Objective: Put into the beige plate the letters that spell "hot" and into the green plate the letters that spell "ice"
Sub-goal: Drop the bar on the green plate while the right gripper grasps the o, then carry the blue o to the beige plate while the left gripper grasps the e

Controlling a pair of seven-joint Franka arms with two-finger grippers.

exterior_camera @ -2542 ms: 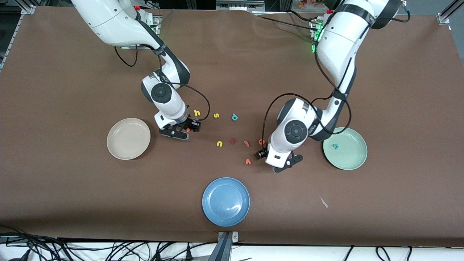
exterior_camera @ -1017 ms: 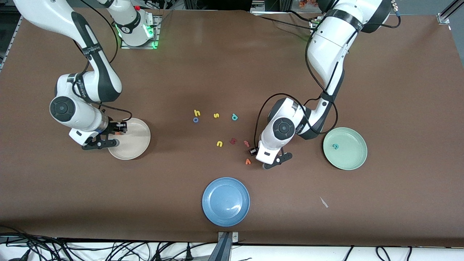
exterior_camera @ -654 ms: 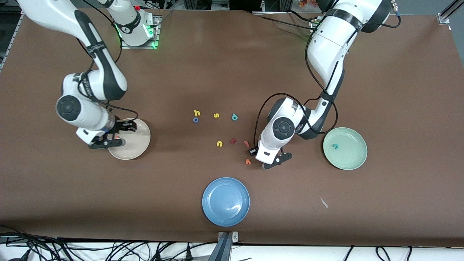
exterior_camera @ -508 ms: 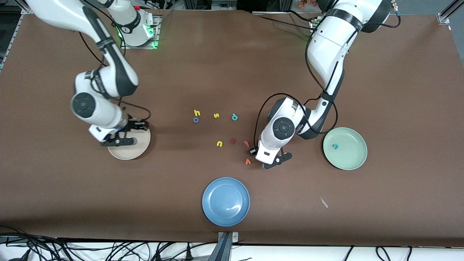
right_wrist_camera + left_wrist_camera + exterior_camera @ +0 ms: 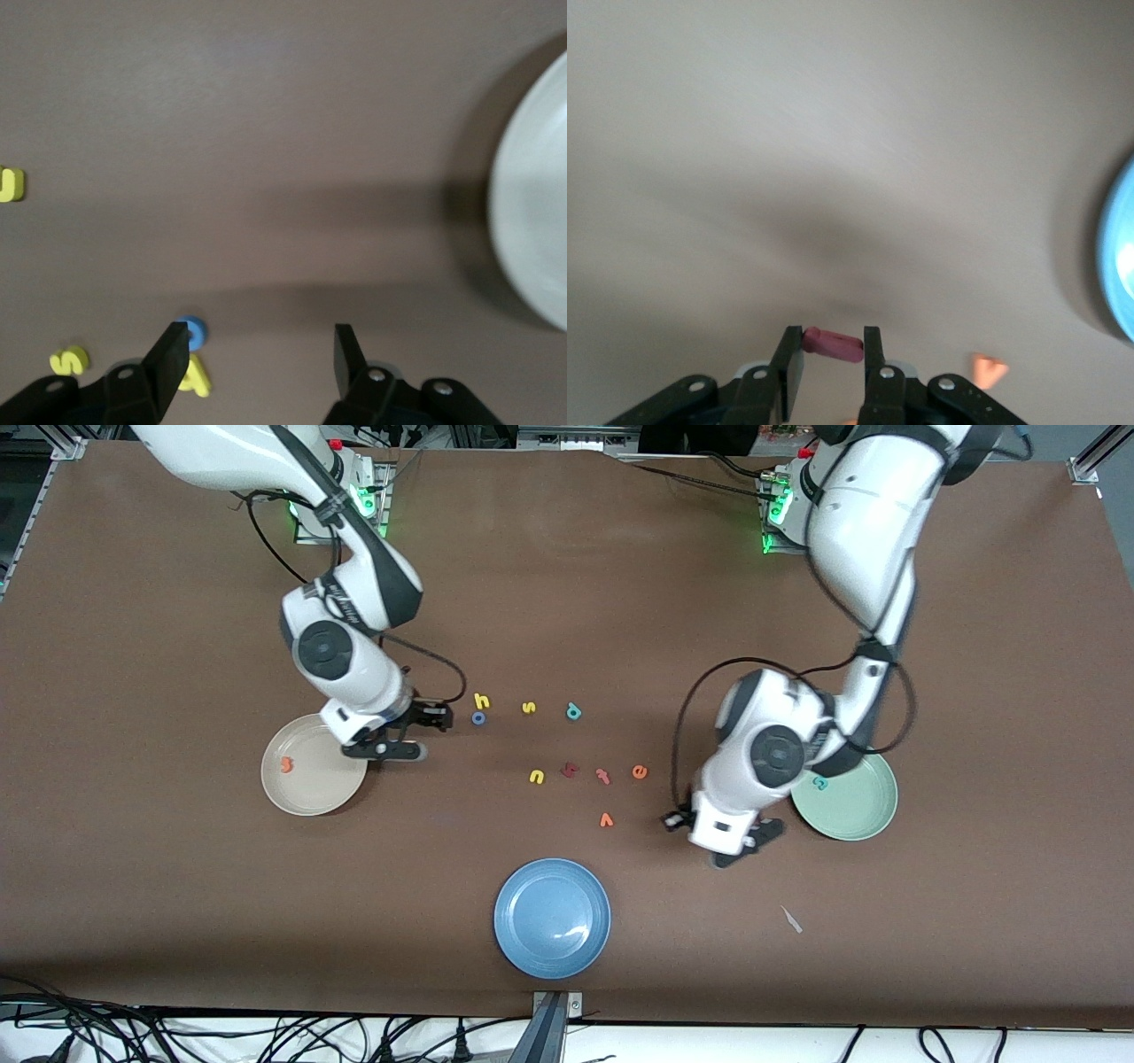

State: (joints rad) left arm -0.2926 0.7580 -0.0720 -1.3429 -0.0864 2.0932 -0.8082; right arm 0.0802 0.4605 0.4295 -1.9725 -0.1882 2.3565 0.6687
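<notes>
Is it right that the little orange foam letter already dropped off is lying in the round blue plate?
Not quite. The little orange foam letter lies in the round cream-beige plate at the right arm's end of the table, as the front view shows. The round blue plate, nearer the front camera, holds no letter.

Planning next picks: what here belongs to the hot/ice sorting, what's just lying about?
Job: beige plate holding orange t; green plate holding teal c; yellow h, blue o, orange e on the table; dark red i gripped by left gripper near green plate; right gripper open beside o.
Lying about: blue plate; yellow s; yellow u; teal p; chunky dark red letter; reddish t; orange v.
</notes>
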